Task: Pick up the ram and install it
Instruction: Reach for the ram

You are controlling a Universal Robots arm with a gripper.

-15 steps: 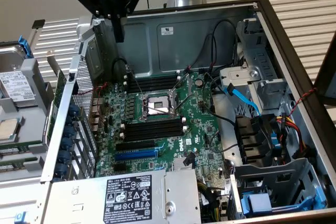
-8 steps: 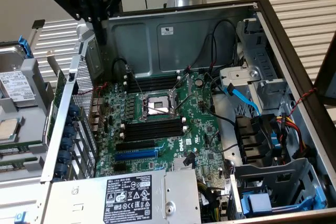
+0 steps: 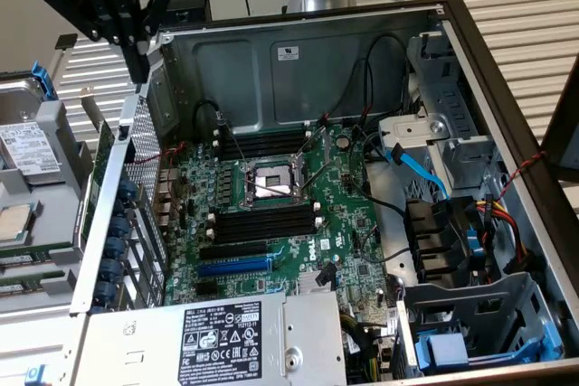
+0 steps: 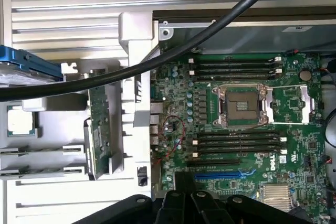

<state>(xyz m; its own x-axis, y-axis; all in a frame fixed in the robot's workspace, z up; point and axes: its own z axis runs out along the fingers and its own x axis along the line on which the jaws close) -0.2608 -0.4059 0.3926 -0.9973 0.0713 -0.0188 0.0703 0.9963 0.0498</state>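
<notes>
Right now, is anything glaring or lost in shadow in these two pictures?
Exterior view: the gripper is a dark shape against the pale wall, and the CPU socket catches a bright gleam. Wrist view: the slatted table looks washed pale, and a black cable cuts across in front of the computer case.

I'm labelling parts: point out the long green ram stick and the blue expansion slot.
long green ram stick (image 4: 100, 127), wrist view, middle of the board.
blue expansion slot (image 3: 233, 266), exterior view, middle of its length.

Ram (image 4: 98, 129) (outside case (image 4: 236, 36)) beside motherboard (image 4: 236, 145)
</notes>
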